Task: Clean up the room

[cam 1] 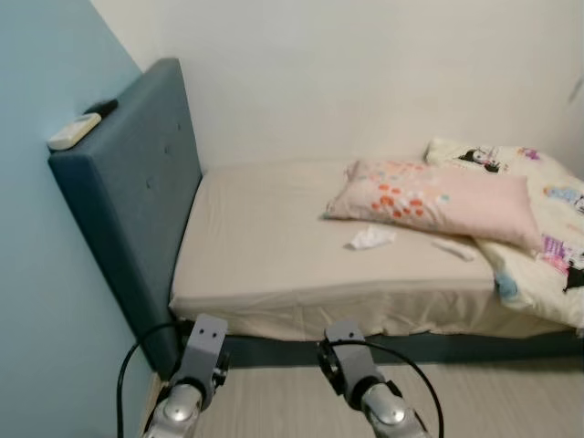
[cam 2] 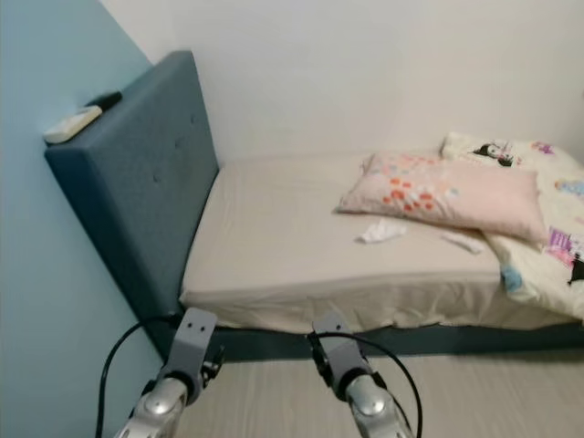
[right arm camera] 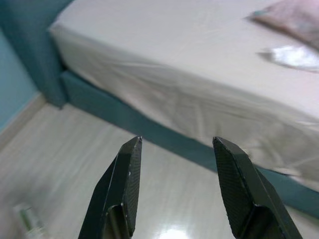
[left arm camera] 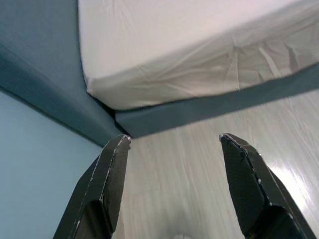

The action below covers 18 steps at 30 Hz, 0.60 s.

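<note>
A pale blue painted wall runs down the left of the room, meeting a plain white wall behind the bed. Against the blue wall stands a dark teal upholstered headboard, and on its top edge lie a white rectangular remote control and, just beyond it, a slim black remote. The low bed with a cream fitted sheet and teal fabric base stretches rightward from the headboard. Near the middle of the sheet sits a crumpled white tissue, just in front of a pink rectangular pillow with orange and blue dots; a second small white scrap lies close to the pillow's front edge. At the far right a cream quilt printed with cartoon figures is bunched over the mattress edge. Below the bed is light wood-grain flooring. The left tool hangs over the floor near the bed's corner, fingers spread apart and empty; the right tool hangs beside the bed's long edge, likewise parted and holding nothing.
</note>
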{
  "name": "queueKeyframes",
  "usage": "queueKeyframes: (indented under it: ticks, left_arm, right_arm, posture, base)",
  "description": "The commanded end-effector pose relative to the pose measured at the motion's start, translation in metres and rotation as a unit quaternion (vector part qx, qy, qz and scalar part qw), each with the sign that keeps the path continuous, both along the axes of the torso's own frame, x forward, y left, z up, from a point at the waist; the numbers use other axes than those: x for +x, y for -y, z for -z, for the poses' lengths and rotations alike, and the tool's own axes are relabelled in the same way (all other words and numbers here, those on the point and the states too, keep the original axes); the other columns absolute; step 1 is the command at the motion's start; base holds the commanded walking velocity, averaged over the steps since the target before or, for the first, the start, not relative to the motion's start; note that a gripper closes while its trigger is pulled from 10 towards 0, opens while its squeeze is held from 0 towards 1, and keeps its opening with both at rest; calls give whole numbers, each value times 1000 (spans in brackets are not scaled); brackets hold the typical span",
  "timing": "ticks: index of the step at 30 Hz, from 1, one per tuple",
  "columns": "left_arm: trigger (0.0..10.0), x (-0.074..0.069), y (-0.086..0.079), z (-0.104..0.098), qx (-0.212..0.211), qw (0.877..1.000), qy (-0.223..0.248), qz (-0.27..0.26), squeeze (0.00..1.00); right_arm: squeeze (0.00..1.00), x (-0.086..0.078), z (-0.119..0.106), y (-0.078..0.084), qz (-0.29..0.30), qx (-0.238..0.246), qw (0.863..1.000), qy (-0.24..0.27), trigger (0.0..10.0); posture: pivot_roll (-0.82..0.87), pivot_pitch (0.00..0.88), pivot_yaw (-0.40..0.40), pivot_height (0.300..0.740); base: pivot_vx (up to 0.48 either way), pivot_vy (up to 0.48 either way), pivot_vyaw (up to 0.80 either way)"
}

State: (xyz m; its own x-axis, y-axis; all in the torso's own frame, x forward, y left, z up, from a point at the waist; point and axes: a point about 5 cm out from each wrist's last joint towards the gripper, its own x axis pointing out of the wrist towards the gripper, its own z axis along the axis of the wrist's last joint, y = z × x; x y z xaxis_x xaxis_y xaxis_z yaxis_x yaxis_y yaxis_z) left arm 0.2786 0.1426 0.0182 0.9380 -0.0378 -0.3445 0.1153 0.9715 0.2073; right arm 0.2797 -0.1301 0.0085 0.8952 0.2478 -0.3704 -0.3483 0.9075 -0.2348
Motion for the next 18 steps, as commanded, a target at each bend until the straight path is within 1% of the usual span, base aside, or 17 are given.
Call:
queueKeyframes:
  ticks: [1,18]
  left_arm:
    - [10000,-5,-5,5,8,1000,-11,-1,0]
    - [10000,-5,-7,5,13,1000,-11,2,0]
  right_arm:
    - [0,-4,4,-6,-6,6,1000,-7,10000]
    - [0,-4,4,-5,-3,5,1000,-10,10000]
  posture:
    - [-10,18,8,740]
    - [-7,20,12,740]
  base:
    - [0,-379,0]
    - [0,-378,0]
